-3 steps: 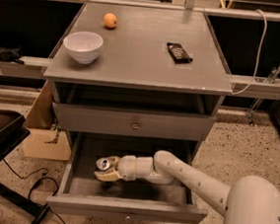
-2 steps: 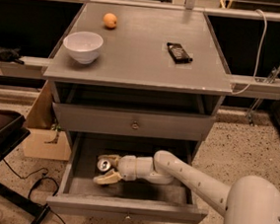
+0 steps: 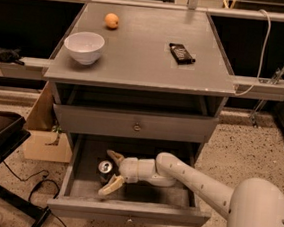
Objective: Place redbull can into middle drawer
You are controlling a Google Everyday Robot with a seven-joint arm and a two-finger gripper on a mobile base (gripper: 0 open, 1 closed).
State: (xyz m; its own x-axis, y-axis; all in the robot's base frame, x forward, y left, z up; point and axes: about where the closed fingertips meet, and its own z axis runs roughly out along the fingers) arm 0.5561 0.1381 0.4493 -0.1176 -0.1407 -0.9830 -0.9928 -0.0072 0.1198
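1. On my camera view, the gripper (image 3: 107, 173) is down inside the pulled-out middle drawer (image 3: 127, 212), reaching in from the right.
2. Its two fingers (image 3: 112, 185) are spread wide, one towards the back of the drawer and one towards the front, gripping nothing.
3. The redbull can (image 3: 105, 166) stands upright on the drawer floor, left of centre, between those spread fingers. I cannot tell whether either pad touches it.
4. On the cabinet top (image 3: 136, 65) I see a white bowl (image 3: 84, 46), an orange (image 3: 111, 20) and a dark packet (image 3: 182, 53).
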